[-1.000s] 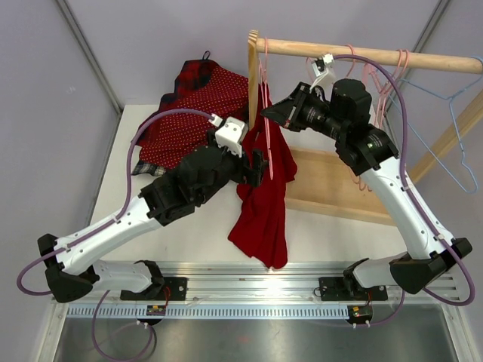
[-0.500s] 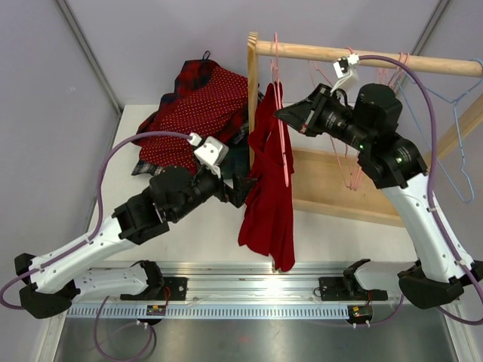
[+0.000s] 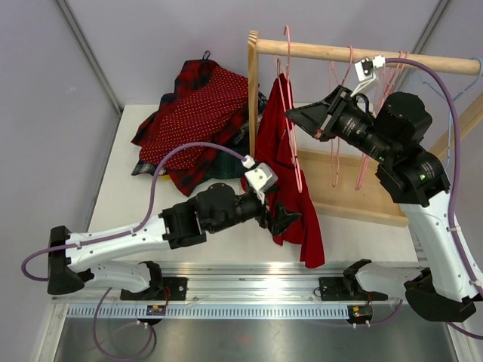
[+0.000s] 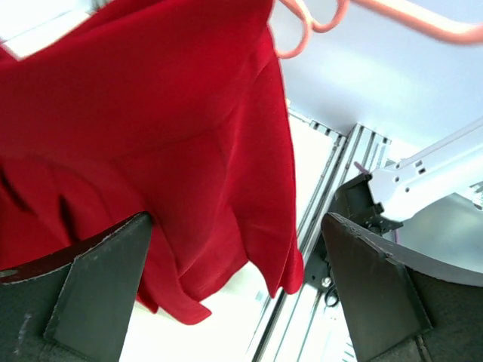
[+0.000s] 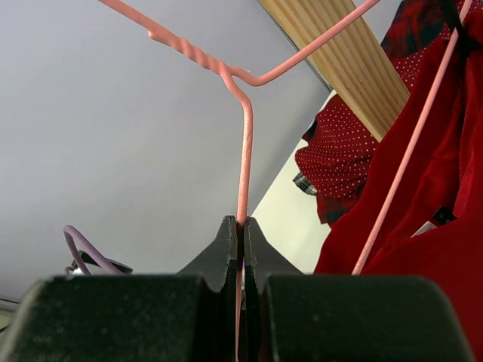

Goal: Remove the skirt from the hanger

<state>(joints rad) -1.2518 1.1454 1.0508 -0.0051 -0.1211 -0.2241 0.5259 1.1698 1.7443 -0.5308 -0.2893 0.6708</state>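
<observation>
A red skirt hangs from a pink wire hanger. My right gripper is shut on the hanger's wire just below its twisted neck and holds it up in front of the rack. In the right wrist view the jaws pinch the pink wire, with the skirt at right. My left gripper is open at the skirt's lower part, on its left side. In the left wrist view the skirt hangs ahead of the wide-open gripper, with nothing between the fingers.
A wooden rack rail carries more pink hangers over a wooden base board. A pile of red dotted and plaid clothes lies at the back left. The metal rail runs along the near edge.
My right gripper has carried the hanger and skirt to the right and up. My left gripper drew back to the left, then swung right to the skirt's lower part, still open.
</observation>
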